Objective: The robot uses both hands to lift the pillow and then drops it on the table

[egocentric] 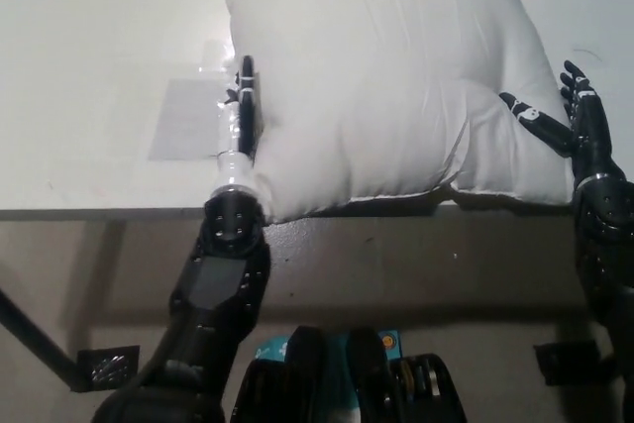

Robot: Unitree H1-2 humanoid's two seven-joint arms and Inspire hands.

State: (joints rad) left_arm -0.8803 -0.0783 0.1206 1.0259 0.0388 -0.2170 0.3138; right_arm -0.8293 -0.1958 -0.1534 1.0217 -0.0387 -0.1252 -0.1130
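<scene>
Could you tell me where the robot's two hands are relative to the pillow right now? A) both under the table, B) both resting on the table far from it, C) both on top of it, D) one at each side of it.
D: the left hand presses against the left edge of the pillow, and the right hand is at its right edge.

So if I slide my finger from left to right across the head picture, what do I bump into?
Clear taped patch on the table → left robot hand → pillow → right robot hand.
</scene>
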